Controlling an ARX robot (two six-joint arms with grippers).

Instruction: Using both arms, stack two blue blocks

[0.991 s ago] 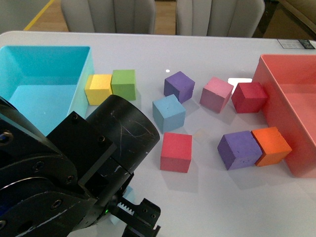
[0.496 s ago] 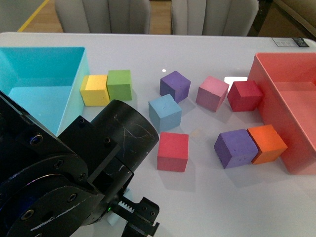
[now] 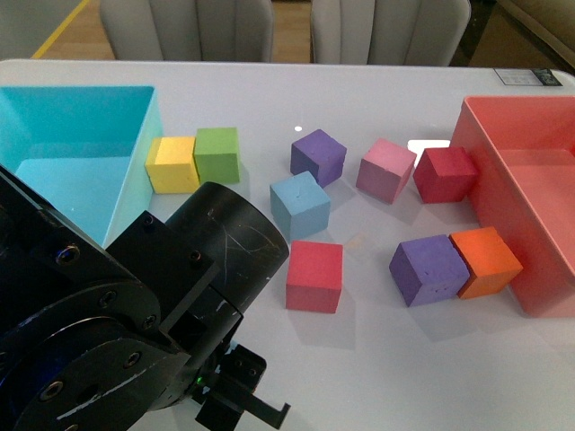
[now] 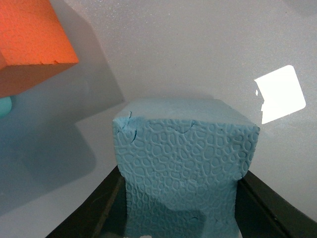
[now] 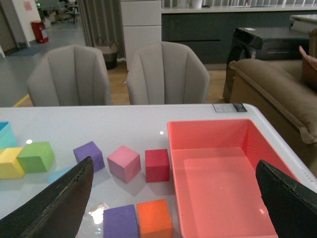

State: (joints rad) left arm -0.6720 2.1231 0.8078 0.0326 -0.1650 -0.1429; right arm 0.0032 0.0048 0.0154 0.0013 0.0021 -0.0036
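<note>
nothing is stacked yet; the job is at the first pickup. the left arm (image 3: pixel 135 341) is low at the near edge of the desk (image 3: pixel 404 377). its wrist view shows the left jaws clenched on one blue block (image 4: pixel 185 168), a black jaw pressed to each side. from so close it is not clear whether the cube has left the desk.

the other blue block (image 3: pixel 300 204) stands free in the middle of the desk, just behind a red cube (image 3: pixel 314 275) and near a purple cube (image 3: pixel 318 155), with nothing on top of it. the right jaws are spread wide and hold nothing, high over the desk and looking toward the pink bin (image 5: pixel 223 188).

by my reading, this is left to do: bring the held cube over to the other one, or have the right jaws take that one, then set one squarely on the other and let go.

writing: a small label (image 3: pixel 526 77) lies at the far right corner of the desk, its print too small to read. no brand shows on the cubes or the arm.
</note>
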